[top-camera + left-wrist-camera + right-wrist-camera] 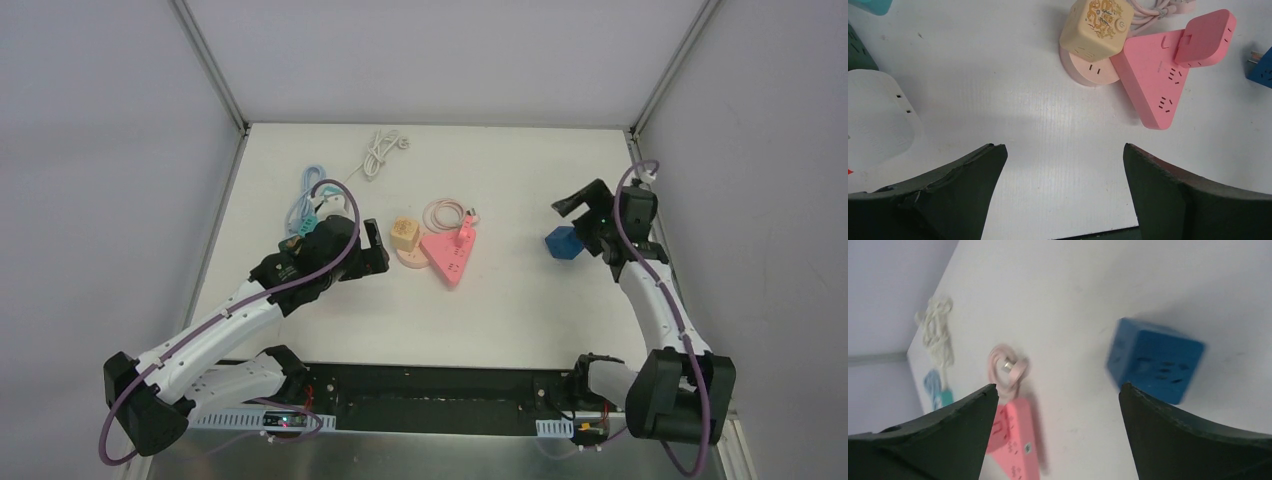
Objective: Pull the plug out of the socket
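Note:
A pink triangular power strip [447,255] lies mid-table with a pink plug [463,232] seated in its top; both show in the left wrist view, the strip [1153,85] and the plug [1205,37]. Left of it a yellow cube plug [404,234] sits in a round pink socket [410,257], also in the left wrist view [1096,27]. My left gripper [378,248] is open and empty just left of the yellow cube, above bare table [1064,150]. My right gripper [572,215] is open and empty over a blue cube socket [562,243], and the strip shows blurred in its view [1015,440].
A coiled pink cable [445,213] lies behind the strip. A white cable [380,152] lies at the back and a light blue cable [305,200] at the left. A white socket block [878,120] lies left of my left gripper. Walls enclose the table.

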`<state>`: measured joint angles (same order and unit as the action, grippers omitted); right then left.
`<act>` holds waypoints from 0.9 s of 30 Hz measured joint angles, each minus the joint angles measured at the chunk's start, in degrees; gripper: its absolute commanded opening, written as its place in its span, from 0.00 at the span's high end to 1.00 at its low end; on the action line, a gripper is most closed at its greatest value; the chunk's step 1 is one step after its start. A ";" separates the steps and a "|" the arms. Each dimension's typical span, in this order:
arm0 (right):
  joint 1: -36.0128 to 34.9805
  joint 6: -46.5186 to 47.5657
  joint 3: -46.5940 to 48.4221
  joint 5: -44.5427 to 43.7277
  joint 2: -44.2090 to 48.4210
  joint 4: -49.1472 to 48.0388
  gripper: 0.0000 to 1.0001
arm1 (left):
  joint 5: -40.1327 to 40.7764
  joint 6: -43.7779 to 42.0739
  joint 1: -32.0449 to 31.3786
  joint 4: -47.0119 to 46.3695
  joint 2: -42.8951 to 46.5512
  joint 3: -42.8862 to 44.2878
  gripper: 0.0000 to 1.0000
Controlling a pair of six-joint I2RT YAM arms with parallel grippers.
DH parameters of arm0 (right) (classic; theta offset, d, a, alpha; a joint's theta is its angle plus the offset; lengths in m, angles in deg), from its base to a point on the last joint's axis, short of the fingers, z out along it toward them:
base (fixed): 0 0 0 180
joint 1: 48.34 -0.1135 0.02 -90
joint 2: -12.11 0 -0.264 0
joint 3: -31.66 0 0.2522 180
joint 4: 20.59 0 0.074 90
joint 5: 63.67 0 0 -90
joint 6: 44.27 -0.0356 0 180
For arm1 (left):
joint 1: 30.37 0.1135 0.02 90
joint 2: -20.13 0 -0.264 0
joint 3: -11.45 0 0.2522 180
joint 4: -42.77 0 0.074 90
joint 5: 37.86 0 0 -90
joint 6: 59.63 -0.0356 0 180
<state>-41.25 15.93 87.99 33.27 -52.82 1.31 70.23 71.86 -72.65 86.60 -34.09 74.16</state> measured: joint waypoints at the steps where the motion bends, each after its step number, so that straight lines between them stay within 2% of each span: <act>1: -2.19 0.42 0.94 1.70 0.15 0.13 0.04 | -0.07 0.00 0.00 -0.37 0.09 -0.42 0.04; 4: -10.56 1.88 4.04 4.94 0.11 0.63 0.04 | -0.31 0.02 0.00 -1.36 0.13 -1.09 0.05; 9: -22.10 2.43 9.99 2.64 -2.97 2.95 0.09 | -0.59 0.04 0.00 -2.84 1.22 -1.60 0.05; 16: -33.73 2.08 21.79 -6.62 -17.84 11.19 0.19 | -0.37 0.46 0.00 -2.89 2.34 -2.23 0.05; 19: -37.73 1.38 25.77 -10.49 -23.80 14.32 0.29 | 0.02 1.16 0.00 -2.78 2.34 -2.27 0.05; 21: -39.56 0.79 28.65 -12.61 -27.02 16.35 0.39 | 0.02 1.40 0.00 -2.75 2.32 -2.29 0.05; 27: -42.93 -0.68 36.28 -17.81 -34.49 20.96 0.62 | -1.46 2.14 0.02 -2.78 0.13 -2.29 0.08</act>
<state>-84.17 15.25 124.27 15.46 -87.31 22.27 68.76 74.00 -72.63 83.82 -33.96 71.86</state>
